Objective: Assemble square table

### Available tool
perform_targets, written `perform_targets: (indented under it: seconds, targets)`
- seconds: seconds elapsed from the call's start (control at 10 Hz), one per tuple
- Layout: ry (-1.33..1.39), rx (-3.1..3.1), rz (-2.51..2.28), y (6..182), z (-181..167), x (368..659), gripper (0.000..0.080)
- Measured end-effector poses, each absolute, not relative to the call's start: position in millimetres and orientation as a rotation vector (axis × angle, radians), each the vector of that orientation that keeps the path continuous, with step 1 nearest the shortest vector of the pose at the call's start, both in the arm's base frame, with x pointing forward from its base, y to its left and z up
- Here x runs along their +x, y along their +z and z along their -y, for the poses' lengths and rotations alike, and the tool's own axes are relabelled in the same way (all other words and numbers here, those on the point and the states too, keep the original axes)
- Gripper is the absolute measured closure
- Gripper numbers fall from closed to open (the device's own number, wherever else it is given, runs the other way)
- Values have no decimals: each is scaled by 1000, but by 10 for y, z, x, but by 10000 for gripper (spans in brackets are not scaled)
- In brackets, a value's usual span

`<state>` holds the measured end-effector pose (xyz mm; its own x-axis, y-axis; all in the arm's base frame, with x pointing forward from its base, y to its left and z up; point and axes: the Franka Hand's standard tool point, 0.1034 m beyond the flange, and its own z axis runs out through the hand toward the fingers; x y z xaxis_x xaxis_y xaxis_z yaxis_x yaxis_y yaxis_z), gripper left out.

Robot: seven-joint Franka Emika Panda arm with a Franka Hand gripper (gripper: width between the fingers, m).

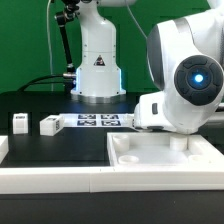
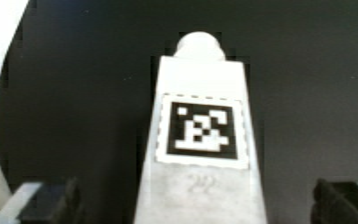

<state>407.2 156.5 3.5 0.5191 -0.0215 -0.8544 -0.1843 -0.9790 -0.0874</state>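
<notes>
Claw (image 2: 194, 203) spread wide, fingertips either side of tagged white leg (image 2: 206, 120)

White rimmed slab (image 1: 150, 160) lies flat; two tagged legs (image 1: 20, 123) stand apart from it.

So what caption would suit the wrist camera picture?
A white tagged table leg lies on the black surface, between the two fingers, which stand apart from it.
</notes>
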Motion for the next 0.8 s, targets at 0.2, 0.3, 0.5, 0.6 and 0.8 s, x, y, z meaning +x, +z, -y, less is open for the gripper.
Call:
perform_targets:
  seconds: [0.2, 0.3, 0.5, 0.6, 0.8]
  targets:
    - [1450, -2590, -178, 37, -1563, 4083, 260]
    - [1449, -2590, -178, 38, -1563, 4087, 441]
    - [1449, -2590, -178, 38, -1563, 4087, 509]
    - [1449, -2590, -178, 38, -1562, 4087, 509]
    - [1446, -2590, -182, 41, -1546, 4098, 509]
